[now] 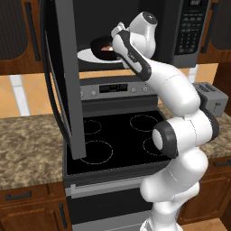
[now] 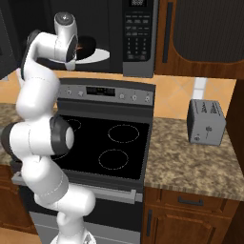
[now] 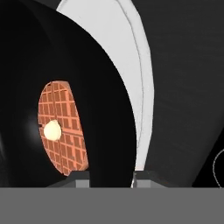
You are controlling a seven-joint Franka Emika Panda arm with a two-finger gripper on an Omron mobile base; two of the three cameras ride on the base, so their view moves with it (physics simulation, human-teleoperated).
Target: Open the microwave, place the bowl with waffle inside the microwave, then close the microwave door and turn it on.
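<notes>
Clamped on the rim of the bowl (image 3: pixel 109 131), the gripper (image 3: pixel 111 177) holds it, waffle (image 3: pixel 61 127) inside, over the turntable (image 1: pixel 90 56) within the open microwave (image 1: pixel 180 31); releasing off-centre could tip it against the turntable's edge.

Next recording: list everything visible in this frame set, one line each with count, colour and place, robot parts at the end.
microwave: one, black and dark grey, above the stove, button panel at its right.
microwave door: one, dark glass with grey frame, swung open to the left.
turntable: one, white, round, inside the microwave.
bowl: one, black, over the turntable inside the microwave.
waffle: one, reddish-orange with a pale spot, in the bowl.
stove: one, black top with four burner rings, below the microwave.
toaster: one, grey, on the counter right of the stove.
counter: speckled brown stone, both sides of the stove.
cabinets: brown wood, above and below.
gripper: one, dark fingertips, shut on the bowl's rim.
</notes>
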